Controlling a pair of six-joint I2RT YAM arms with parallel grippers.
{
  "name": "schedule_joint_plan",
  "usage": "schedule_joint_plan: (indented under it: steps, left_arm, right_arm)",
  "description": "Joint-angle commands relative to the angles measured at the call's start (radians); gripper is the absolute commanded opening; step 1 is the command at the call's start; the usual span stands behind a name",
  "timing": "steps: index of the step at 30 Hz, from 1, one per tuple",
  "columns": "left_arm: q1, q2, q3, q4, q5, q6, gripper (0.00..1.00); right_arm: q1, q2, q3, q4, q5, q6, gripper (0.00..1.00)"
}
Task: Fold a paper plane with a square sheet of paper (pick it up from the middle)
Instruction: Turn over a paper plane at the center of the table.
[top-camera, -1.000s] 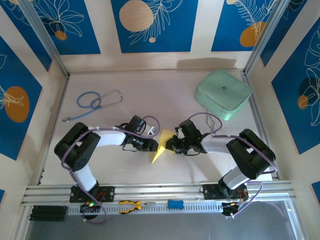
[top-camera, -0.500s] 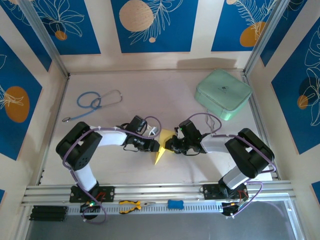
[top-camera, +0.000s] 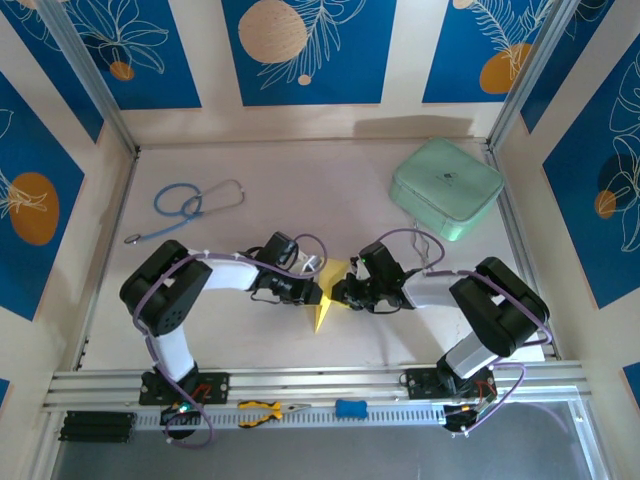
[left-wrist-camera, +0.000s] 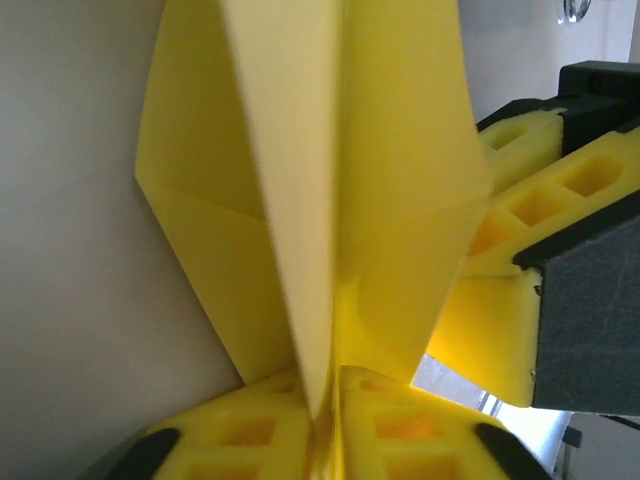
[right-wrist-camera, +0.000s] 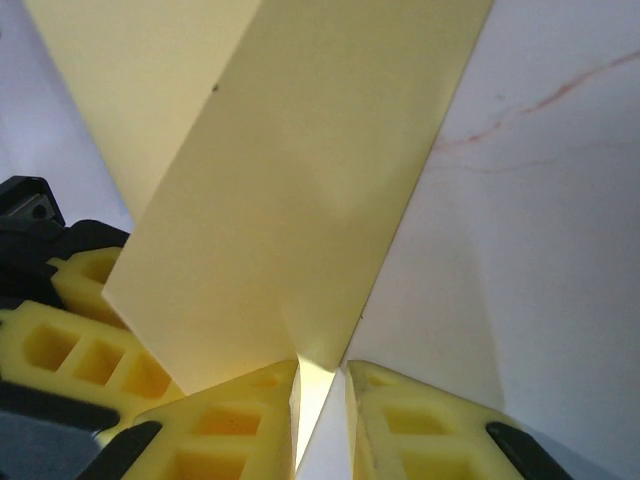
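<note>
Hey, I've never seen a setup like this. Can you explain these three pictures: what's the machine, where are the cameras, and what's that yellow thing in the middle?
The machine is two small robot arms bolted side by side at the near edge of a table. The wide picture comes from a fixed camera above and behind them. The two close-ups come from a camera on each wrist, so each has its own yellow fingertips at the bottom.

The yellow thing is a partly folded paper plane. The left gripper pinches it, and the right gripper is on the opposite side, jaws slightly apart around the paper's edge.

Farther back on the table lie a blue stethoscope and a mint-green case. Yellow-handled pliers rest on the front rail.
</note>
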Motion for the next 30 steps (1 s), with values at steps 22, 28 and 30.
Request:
schedule_joint_plan:
  steps: [22, 28, 30]
  left_arm:
    - [-0.008, -0.187, 0.127, -0.532, -0.74, 0.027, 0.0]
    - [-0.009, -0.175, 0.13, -0.53, -0.726, 0.03, 0.03]
    - [-0.009, -0.169, 0.133, -0.529, -0.717, 0.03, 0.05]
  right_arm:
    - [0.011, -0.248, 0.031, -0.243, 0.13, -0.037, 0.24]
    - [0.017, -0.222, 0.037, -0.229, 0.126, -0.035, 0.24]
    - [0.018, -0.219, 0.038, -0.227, 0.125, -0.035, 0.24]
